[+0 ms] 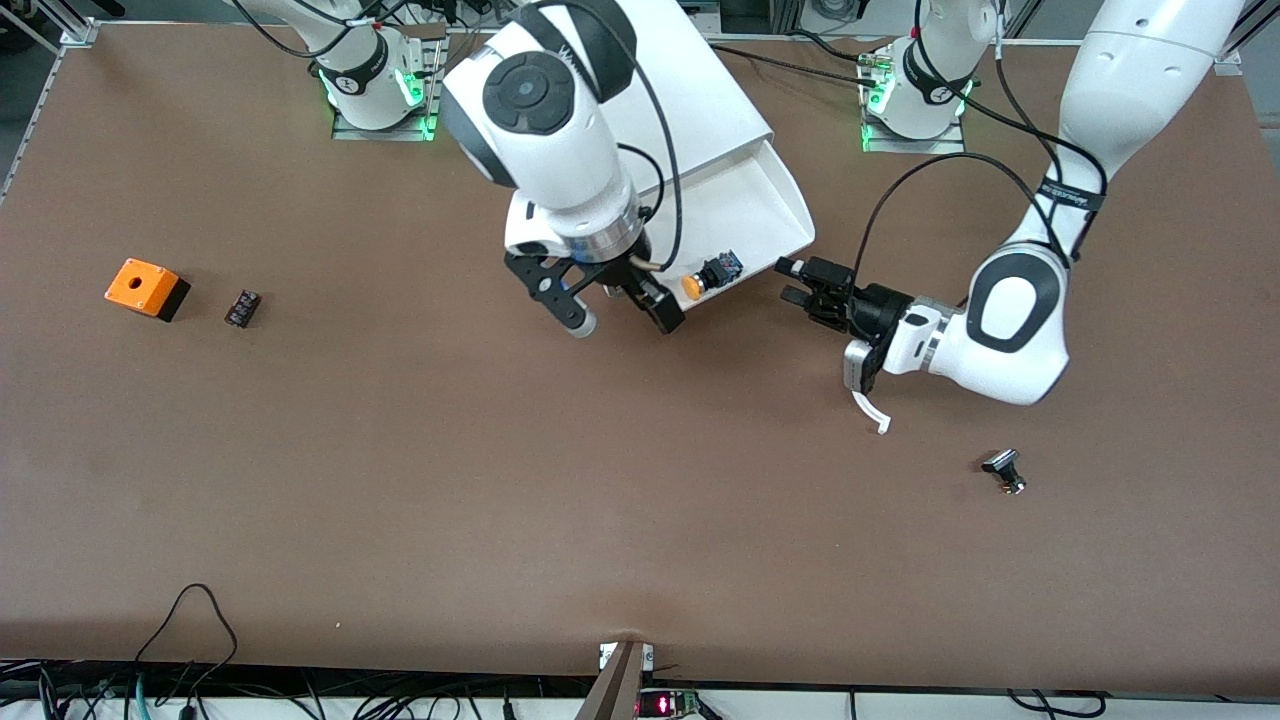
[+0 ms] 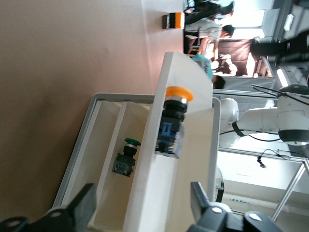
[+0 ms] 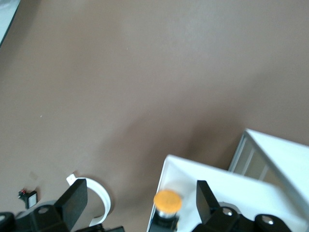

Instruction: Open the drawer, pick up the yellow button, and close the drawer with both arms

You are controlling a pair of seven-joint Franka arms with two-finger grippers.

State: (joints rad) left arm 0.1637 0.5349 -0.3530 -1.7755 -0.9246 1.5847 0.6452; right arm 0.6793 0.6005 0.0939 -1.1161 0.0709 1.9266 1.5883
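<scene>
The white cabinet (image 1: 700, 90) stands between the arm bases with its top drawer (image 1: 775, 205) pulled out. The button (image 1: 708, 277), orange cap and black body, lies in the drawer at its front wall. My right gripper (image 1: 623, 318) is open and empty, high over the table at the front of the drawer, one finger beside the button. In the right wrist view the orange cap (image 3: 167, 200) sits between the fingers (image 3: 207, 195). My left gripper (image 1: 792, 283) is open and empty beside the drawer's front corner. Its wrist view shows the button (image 2: 173, 121) on the drawer wall (image 2: 164, 159).
An orange box with a hole (image 1: 146, 288) and a small black block (image 1: 242, 307) lie toward the right arm's end. A black-capped metal-stemmed part (image 1: 1005, 471) lies toward the left arm's end. A lower tray holds a green-capped button (image 2: 128, 157).
</scene>
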